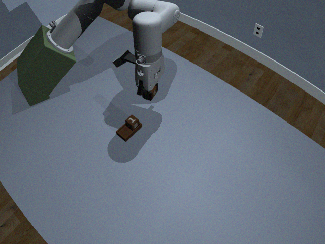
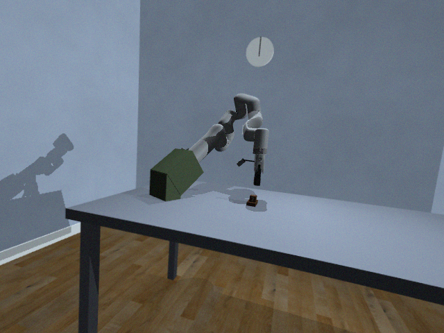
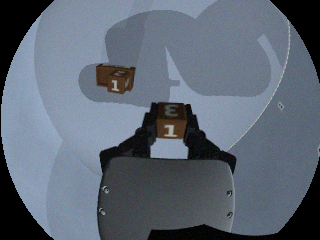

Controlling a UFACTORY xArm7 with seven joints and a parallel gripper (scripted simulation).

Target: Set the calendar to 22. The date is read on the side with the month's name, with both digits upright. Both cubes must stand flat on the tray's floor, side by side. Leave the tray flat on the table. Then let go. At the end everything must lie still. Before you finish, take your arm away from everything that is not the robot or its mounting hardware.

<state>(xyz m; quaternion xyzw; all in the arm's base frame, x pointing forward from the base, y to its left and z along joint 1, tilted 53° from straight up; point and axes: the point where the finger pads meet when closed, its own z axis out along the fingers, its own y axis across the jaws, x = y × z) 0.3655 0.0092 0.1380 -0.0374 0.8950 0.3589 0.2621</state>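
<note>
A small brown tray (image 1: 124,133) (image 2: 252,203) lies flat on the table. One brown cube (image 1: 132,122) (image 3: 116,78) stands in its far end with a white 1 on top. My gripper (image 1: 147,95) (image 2: 257,182) (image 3: 170,111) is shut on a second brown cube (image 1: 153,91) (image 3: 170,121) and holds it in the air, well above the table and behind the tray. In the wrist view the held cube shows a 1 toward the camera and a 3 on the face beyond it.
A large green box (image 1: 39,68) (image 2: 174,174) at the arm's base stands at the back left of the grey table (image 1: 209,157) (image 2: 322,222). Wooden floor lies beyond the table's edges.
</note>
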